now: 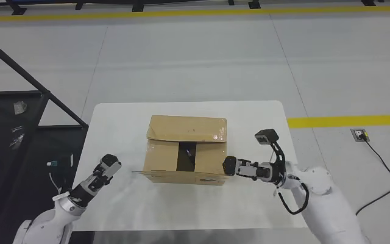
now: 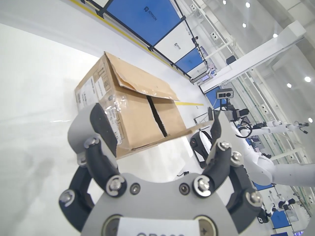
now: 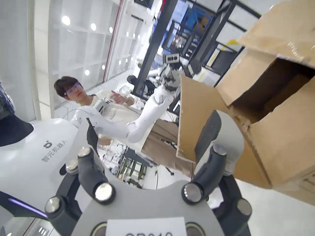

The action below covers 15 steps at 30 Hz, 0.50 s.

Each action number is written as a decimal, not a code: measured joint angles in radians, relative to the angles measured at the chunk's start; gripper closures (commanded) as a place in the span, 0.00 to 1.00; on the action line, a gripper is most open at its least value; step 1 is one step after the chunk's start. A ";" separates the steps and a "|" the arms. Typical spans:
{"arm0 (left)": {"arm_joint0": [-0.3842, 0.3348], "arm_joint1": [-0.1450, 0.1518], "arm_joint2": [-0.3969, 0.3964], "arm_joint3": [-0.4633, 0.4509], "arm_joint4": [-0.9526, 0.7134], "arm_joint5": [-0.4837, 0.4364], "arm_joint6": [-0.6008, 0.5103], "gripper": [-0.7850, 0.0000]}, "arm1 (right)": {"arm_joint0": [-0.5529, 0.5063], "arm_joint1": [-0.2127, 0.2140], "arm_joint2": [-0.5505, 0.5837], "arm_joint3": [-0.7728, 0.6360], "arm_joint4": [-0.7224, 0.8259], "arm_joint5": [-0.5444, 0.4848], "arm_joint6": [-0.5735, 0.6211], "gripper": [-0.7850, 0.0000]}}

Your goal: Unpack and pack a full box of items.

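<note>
**A:** Start with the largest item. What carries the load?

**B:** The white table [image 1: 122, 128]. The cardboard box [image 1: 183, 128] stands flat on its base on it, with bare tabletop showing on every side of the box.

**A:** What is the condition of the box top?

**B:** Partly open. The far flap [image 1: 187, 127] lies across the top along the box's far edge. Two side flaps fold inward and leave a dark gap [image 1: 186, 157] running down the middle of the top. What lies inside the gap cannot be made out. The near flap [image 3: 194, 114] is folded outward and projects from the top edge of the box on the side facing the robot.

**A:** Where is the right gripper, and what is its state?

**B:** The right gripper [image 1: 230, 166] sits at the box's near corner on the robot's right side. Its fingers [image 3: 214, 128] are spread wide. The end of the near flap lies in the space between them, close to one finger. I cannot tell whether it touches that finger.

**A:** And the left gripper?

**B:** The left gripper [image 1: 109, 163] is on the opposite side of the box, the robot's left. It is well apart from the box, over the table, and points toward the box. It is spread wide and empty.
</note>
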 measured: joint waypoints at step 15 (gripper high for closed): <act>-0.045 0.028 0.113 0.067 -0.122 -0.047 -0.365 0.00 | 0.038 0.045 -0.168 0.067 -0.054 -0.036 -0.037 0.00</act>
